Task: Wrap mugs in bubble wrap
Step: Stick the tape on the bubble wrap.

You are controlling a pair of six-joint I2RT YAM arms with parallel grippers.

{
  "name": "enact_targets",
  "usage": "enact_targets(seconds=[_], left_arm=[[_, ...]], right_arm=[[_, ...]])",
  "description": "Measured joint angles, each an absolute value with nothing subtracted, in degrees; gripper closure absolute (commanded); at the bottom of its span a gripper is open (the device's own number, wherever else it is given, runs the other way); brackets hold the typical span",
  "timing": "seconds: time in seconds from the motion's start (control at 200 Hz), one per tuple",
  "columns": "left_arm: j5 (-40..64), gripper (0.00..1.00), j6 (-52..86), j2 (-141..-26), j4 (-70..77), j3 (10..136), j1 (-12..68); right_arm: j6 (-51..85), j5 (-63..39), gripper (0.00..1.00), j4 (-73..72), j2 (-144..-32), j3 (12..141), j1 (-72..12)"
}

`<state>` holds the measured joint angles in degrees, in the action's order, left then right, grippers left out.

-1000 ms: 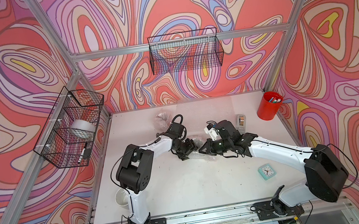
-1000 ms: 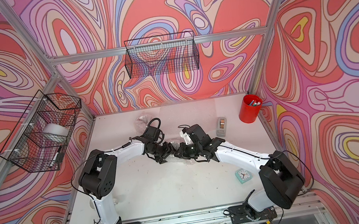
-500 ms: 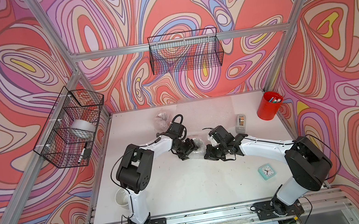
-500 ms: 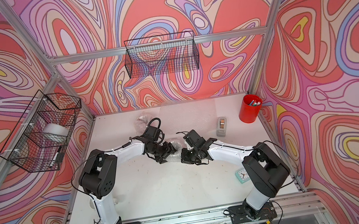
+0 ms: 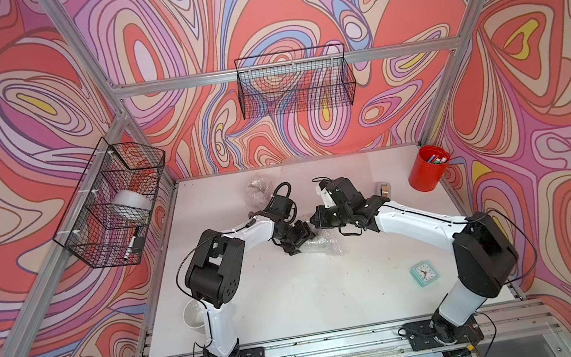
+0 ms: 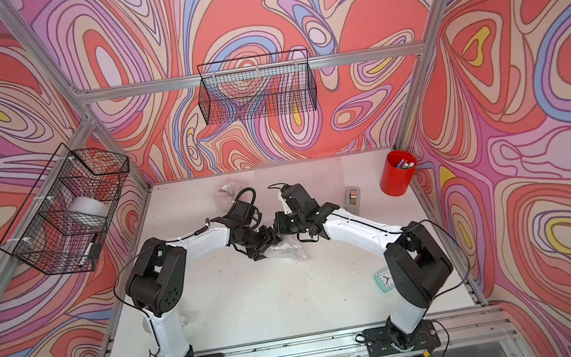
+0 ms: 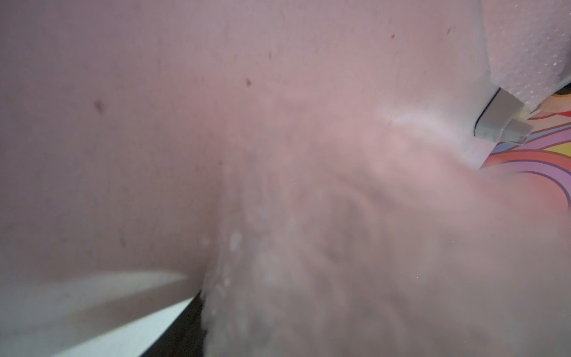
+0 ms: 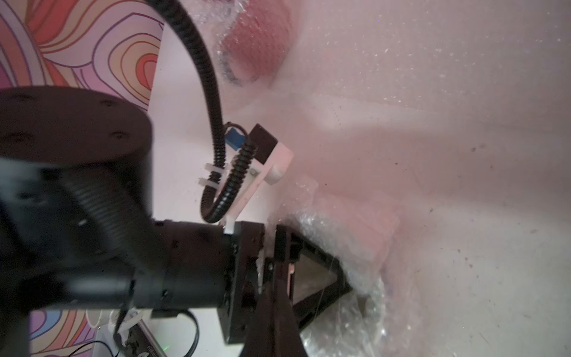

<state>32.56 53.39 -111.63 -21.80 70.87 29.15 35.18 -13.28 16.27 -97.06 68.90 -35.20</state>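
Start at the near left corner of the table [image 5: 294, 301]. The white mug [image 5: 192, 312] stands there bare beside the left arm's column, so that one is left for you to do. (The clock [image 5: 423, 273] near the right edge is no part of the job.)

Mid-table, both claws meet at a crumpled bubble wrap bundle [image 5: 324, 245]. The left claw [image 5: 301, 240] is sunk into its edge, and you cannot tell whether it pinches or merely straddles it. The right claw [image 5: 315, 218] is closed tight just beside it, with nothing clearly between its tips. You cannot make out what this bundle holds. I judge it the mug in hand, not yet closed round.

Toward the far edge lies a second bundle [image 5: 257, 191], which looks finished. The pen cup [image 5: 428, 167] stands in the far right corner.

The top views show you the white mug. Only the right wrist view shows a red mug [image 8: 256, 46] inside that far bundle, and the left claw's finger [image 8: 312, 272] pressed into wrap. The left wrist view gives blurred wrap against the lens.
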Motion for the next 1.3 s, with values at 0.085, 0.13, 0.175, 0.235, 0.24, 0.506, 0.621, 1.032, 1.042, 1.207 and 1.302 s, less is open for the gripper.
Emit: enact_targets(seconds=[0.085,0.13,0.175,0.235,0.24,0.506,0.621,1.032,1.042,1.207,1.302], left_arm=[[32.6,0.31,53.4,-111.6,-21.8,70.9,29.1],[32.6,0.32,53.3,-111.6,-21.8,70.9,29.1],[32.6,0.32,53.3,-111.6,-21.8,70.9,29.1],[32.6,0.32,53.2,-111.6,-21.8,70.9,29.1],[32.6,0.32,53.2,-111.6,-21.8,70.9,29.1],[32.5,0.32,53.2,-111.6,-21.8,70.9,29.1],[32.6,0.32,53.2,-111.6,-21.8,70.9,29.1],[32.6,0.32,53.1,-111.6,-21.8,70.9,29.1],[32.6,0.32,53.1,-111.6,-21.8,70.9,29.1],[32.5,0.32,52.9,-111.7,-21.8,70.9,29.1],[32.6,0.32,52.7,-111.7,-21.8,70.9,29.1]], right_arm=[[35.2,-12.2,1.00,16.3,-99.7,69.5,-34.7],[35.3,-11.9,1.00,16.3,-100.6,69.5,-34.5],[35.4,-11.8,1.00,16.3,-101.1,69.5,-34.5],[35.7,-11.8,1.00,15.9,-101.1,69.4,-34.4],[35.7,-11.8,1.00,15.9,-101.1,69.3,-34.4],[36.6,-12.9,1.00,13.4,-101.8,66.9,-34.5],[35.8,-13.4,1.00,13.0,-101.6,66.9,-34.5],[34.1,-8.7,1.00,9.4,-99.7,68.4,-33.4],[34.1,-8.6,1.00,9.4,-99.9,68.5,-33.4],[35.1,-5.8,1.00,9.6,-105.5,70.3,-33.1],[36.2,-4.8,1.00,10.1,-107.0,71.7,-32.8]])
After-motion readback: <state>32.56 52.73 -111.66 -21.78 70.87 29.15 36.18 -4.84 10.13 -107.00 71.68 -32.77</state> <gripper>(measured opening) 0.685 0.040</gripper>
